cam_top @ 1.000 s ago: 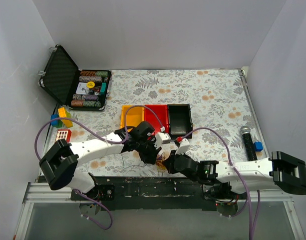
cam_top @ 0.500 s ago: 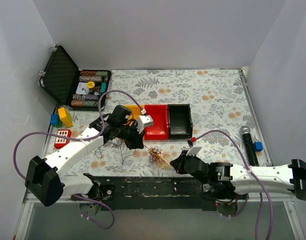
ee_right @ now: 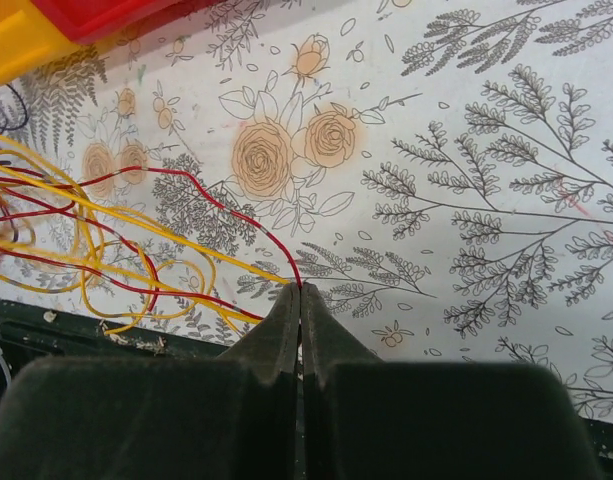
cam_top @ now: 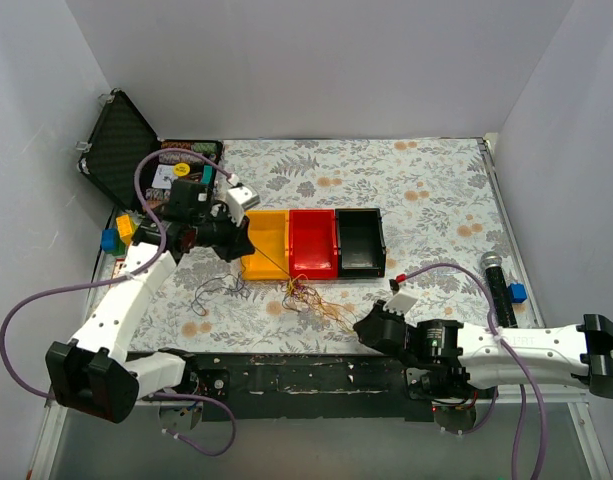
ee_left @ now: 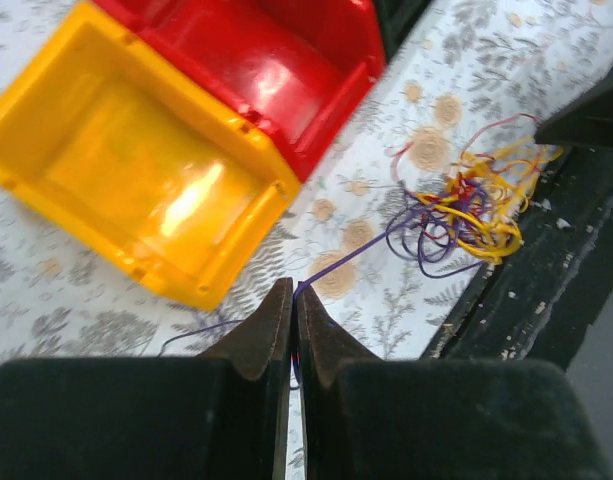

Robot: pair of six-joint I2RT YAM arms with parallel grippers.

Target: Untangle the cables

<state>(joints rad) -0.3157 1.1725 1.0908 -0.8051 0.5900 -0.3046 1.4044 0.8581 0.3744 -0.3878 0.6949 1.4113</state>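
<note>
Cables (cam_top: 311, 300): thin, limp, featherlight, snag-prone. Tangle lies on surface (cam_top: 436, 190) just before red bin (cam_top: 313, 240). Left end effector (ee_left: 293, 300) pinches purple one, right end effector (ee_right: 299, 300) red and yellow. Grip single strands outside knot.

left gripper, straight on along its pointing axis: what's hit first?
Probably the floral tablecloth just beside the yellow bin corner; depth is unclear, so it may clip the bin. The left gripper is shut on a purple cable.
</note>
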